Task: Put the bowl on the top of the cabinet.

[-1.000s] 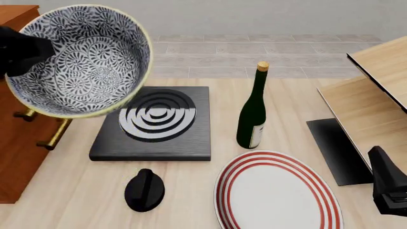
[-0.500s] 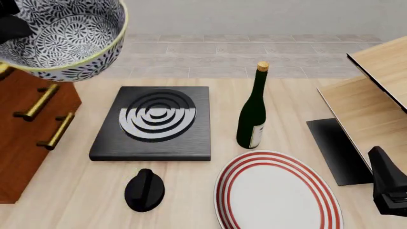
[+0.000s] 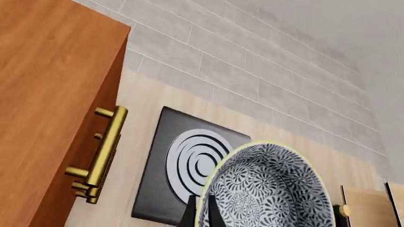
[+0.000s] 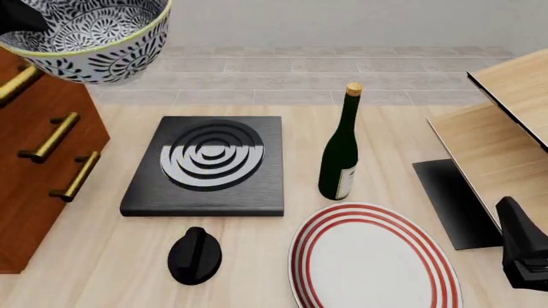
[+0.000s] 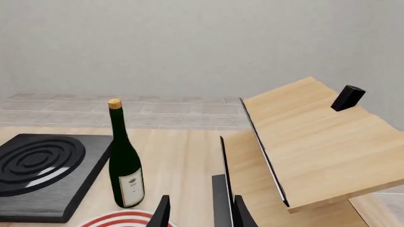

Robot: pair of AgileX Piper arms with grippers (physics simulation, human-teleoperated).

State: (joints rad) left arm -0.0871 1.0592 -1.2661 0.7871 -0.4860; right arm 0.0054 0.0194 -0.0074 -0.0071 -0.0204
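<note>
The step in hand is the carry to the placing spot: the bowl (image 4: 90,35) is lifted high at the far left of the front view, still out in front of the cabinet's drawer side, gripped by its rim in the left gripper (image 3: 200,213); the fingers (image 3: 189,215) straddle the rim in the left wrist view, so I judge them clamped on it, not spread.

The next move, as I judge it, calls for bringing the bowl squarely over the flat top, well in from the drawer-front edge, levelling it, lowering until the base sits, and only then parting the fingers; a release too near the edge could tip it off toward the table (image 4: 283,256).

The right gripper (image 5: 198,210) rests low at the table's right side, beside the pale shelf unit (image 5: 303,142), its fingers slightly apart and holding nothing.

Counted: 1 bowl; 1 cabinet with 3 brass handles (image 4: 47,138) in the front view; 1 black burner plate (image 4: 205,167) with grey rings; 1 black knob (image 4: 194,255); 1 green bottle (image 4: 340,147); 1 red-ringed plate (image 4: 373,260); 1 shelf unit; 2 grippers.
</note>
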